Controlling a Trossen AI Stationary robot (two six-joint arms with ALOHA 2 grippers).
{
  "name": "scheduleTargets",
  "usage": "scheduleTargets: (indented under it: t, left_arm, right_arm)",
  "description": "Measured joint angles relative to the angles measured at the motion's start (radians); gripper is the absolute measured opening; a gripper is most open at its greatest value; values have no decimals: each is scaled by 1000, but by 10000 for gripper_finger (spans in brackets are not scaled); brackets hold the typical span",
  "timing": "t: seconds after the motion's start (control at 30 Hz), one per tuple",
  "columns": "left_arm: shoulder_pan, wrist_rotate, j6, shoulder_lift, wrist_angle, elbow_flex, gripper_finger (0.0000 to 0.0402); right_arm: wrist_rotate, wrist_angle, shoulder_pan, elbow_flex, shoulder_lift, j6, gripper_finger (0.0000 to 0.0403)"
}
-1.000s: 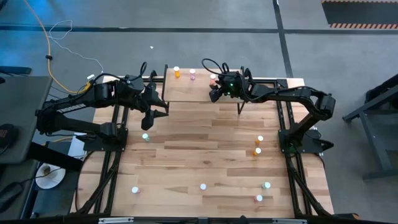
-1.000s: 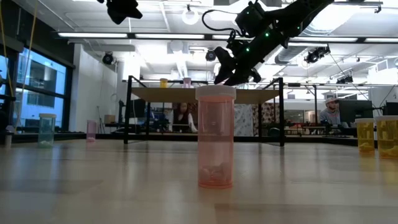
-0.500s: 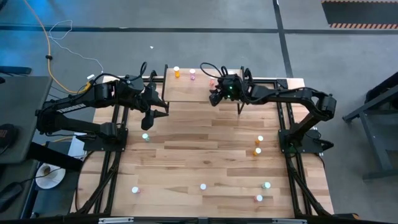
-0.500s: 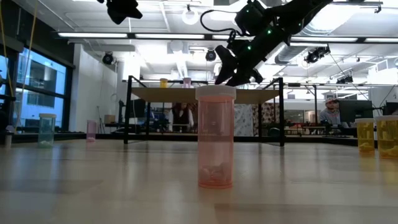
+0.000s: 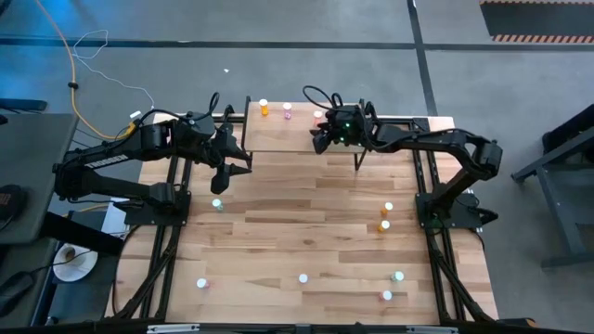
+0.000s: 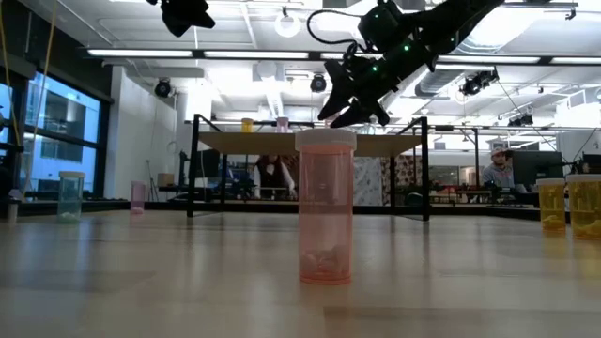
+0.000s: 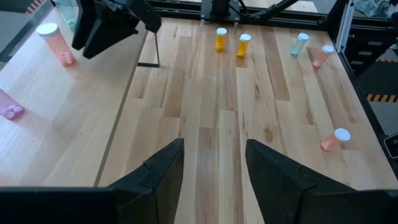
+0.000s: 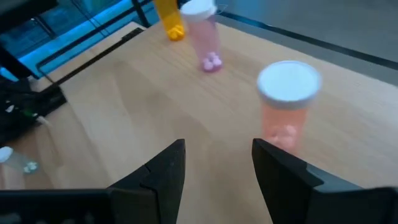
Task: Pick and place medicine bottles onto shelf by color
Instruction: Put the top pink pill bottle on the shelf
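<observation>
Slightly shifted above the shelf, the right end effector is seen released and empty; four medicine bottles are shelved, seven remain on the surface

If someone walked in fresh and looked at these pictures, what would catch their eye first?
Probably the right gripper, open and empty over the shelf at the table's far edge, just in front of a pale red bottle standing there with a pink bottle, an orange bottle and a teal bottle. Next, the left gripper hanging open beside the shelf, and the other bottles scattered across the table.
</observation>
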State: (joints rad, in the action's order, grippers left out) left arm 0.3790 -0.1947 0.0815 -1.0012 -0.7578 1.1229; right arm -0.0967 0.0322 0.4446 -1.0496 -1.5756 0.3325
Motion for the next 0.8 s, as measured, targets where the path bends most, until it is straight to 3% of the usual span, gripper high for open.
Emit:
scheduleTargets:
  t: [0.23,0.8]
  left_arm:
    - [0,0,0,0,0,0,163]
    - [0,0,0,0,0,0,163]
  right_arm:
    - [41,9,16,1,-31,0,178]
    - [25,51,21,1,-35,-26,178]
